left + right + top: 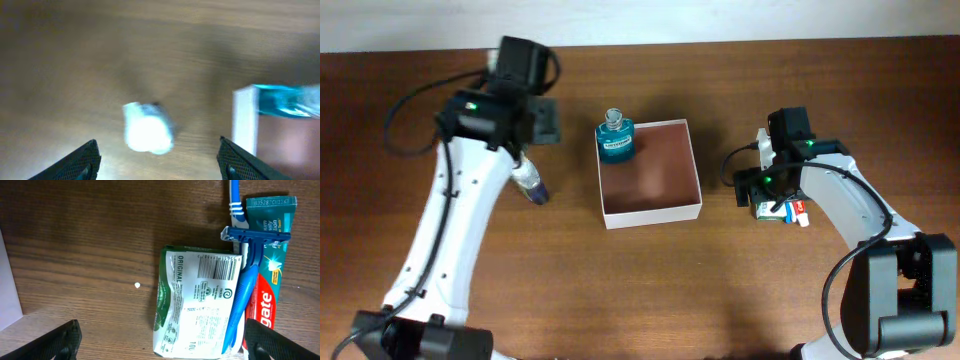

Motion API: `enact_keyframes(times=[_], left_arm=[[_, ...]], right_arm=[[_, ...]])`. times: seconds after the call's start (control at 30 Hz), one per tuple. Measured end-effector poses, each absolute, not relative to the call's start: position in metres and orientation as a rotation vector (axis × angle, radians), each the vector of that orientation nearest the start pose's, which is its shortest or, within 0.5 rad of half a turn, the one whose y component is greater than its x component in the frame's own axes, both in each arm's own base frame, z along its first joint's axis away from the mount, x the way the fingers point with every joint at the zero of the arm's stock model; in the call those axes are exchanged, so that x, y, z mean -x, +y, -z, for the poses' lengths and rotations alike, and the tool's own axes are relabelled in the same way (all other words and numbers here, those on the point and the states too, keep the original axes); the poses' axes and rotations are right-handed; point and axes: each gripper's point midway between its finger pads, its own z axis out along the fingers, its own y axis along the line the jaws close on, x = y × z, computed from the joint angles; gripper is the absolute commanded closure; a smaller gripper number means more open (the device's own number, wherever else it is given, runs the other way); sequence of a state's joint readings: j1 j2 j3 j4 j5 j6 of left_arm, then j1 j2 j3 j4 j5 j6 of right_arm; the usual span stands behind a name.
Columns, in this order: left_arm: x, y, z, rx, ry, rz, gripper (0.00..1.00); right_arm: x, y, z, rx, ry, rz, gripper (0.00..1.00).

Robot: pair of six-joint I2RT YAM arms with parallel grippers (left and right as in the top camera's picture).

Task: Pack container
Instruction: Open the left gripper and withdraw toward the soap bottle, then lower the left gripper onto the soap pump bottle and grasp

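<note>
The container is a square white-walled box with a reddish-brown inside, at the table's middle. A teal bottle stands in its back left corner, and the left wrist view shows that bottle and the box wall. A small clear bottle stands on the table left of the box; it looks blurred and white in the left wrist view. My left gripper is open above it. My right gripper is open over a white and green packet, a blue razor and a toothpaste tube.
The packet, razor and toothpaste lie together right of the box. A toothbrush handle lies beyond the razor. The rest is bare wooden table.
</note>
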State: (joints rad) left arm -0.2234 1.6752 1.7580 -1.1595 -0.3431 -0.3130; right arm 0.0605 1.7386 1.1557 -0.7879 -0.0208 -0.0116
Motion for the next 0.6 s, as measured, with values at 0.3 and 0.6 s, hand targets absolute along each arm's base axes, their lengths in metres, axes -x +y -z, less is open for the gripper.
enact_keyframes(times=[0.3, 0.6], left_arm=[[-0.394, 0.044, -0.234, 0.737, 2.512, -0.236, 0.17], [-0.400, 0.032, -0.181, 0.758, 2.569, -0.091, 0.21]], right_arm=[[-0.350, 0.025, -0.048, 0.109, 2.939, -0.038, 0.01], [-0.350, 0.025, -0.048, 0.109, 2.939, -0.038, 0.01]])
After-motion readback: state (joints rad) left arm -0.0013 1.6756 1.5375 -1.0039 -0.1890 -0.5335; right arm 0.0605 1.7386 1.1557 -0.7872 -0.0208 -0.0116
